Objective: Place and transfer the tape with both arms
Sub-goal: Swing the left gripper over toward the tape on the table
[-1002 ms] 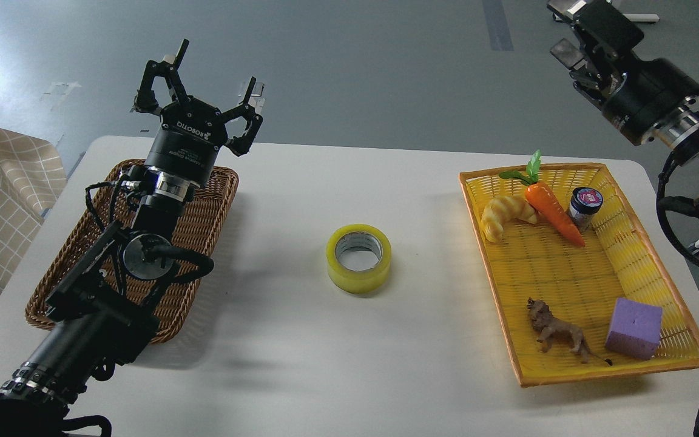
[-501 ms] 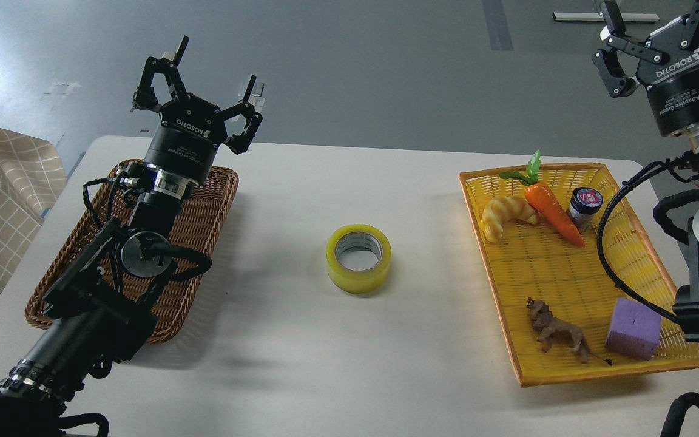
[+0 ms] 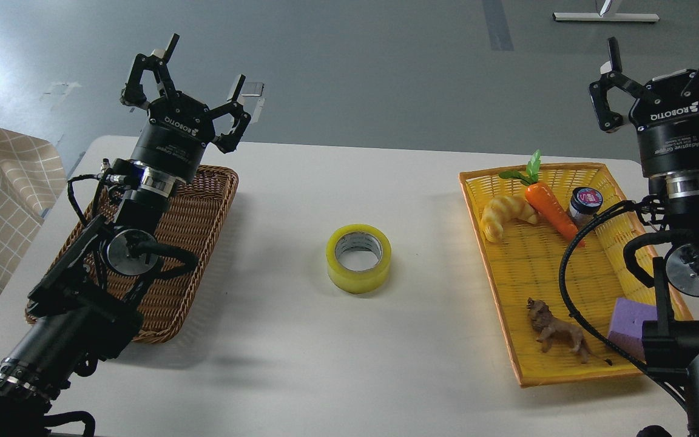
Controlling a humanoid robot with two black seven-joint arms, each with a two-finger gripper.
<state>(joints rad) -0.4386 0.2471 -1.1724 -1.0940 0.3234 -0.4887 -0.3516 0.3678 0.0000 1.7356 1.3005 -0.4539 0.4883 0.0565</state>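
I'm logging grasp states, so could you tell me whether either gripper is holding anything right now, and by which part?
Nothing is held. The left gripper and right gripper are both open and raised; the tape lies alone on the table.

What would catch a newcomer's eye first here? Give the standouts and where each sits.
The yellow tape lies flat and alone mid-table, between the wicker basket on the left and the bright yellow tray on the right. In the tray's far end an orange carrot stands out. The left gripper and right gripper hang open above the table's far corners.
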